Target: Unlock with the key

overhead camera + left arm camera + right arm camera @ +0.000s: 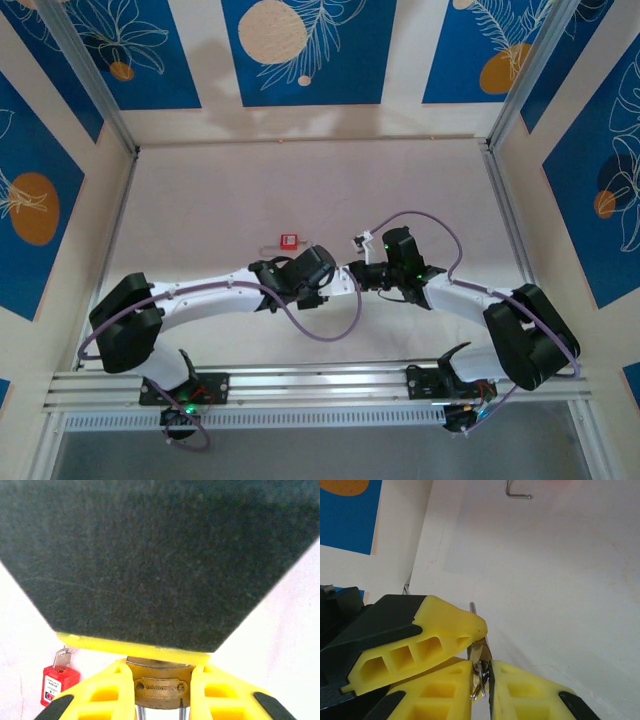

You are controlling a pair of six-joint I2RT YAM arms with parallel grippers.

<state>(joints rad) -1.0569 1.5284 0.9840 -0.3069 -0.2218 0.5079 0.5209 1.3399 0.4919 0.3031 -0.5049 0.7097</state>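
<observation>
My left gripper [160, 674] is shut on a brass padlock [160, 689], whose body sits squeezed between the yellow fingers [107, 690]. My right gripper [481, 666] is shut on the key [481, 677], a small metal piece with a ring pinched between its pads. The key's tip reaches the brass padlock [481, 652], which sits under the left gripper's yellow finger [425, 637]. From above, the left gripper [335, 280] and the right gripper [358, 277] meet tip to tip at the table's middle. The keyhole itself is hidden.
A small red padlock [289, 240] lies on the white table just beyond the left gripper, and it appears again as the red padlock [57, 681]. A bare metal hook [517, 492] shows at the far edge. Purple cables [420, 218] loop off both arms.
</observation>
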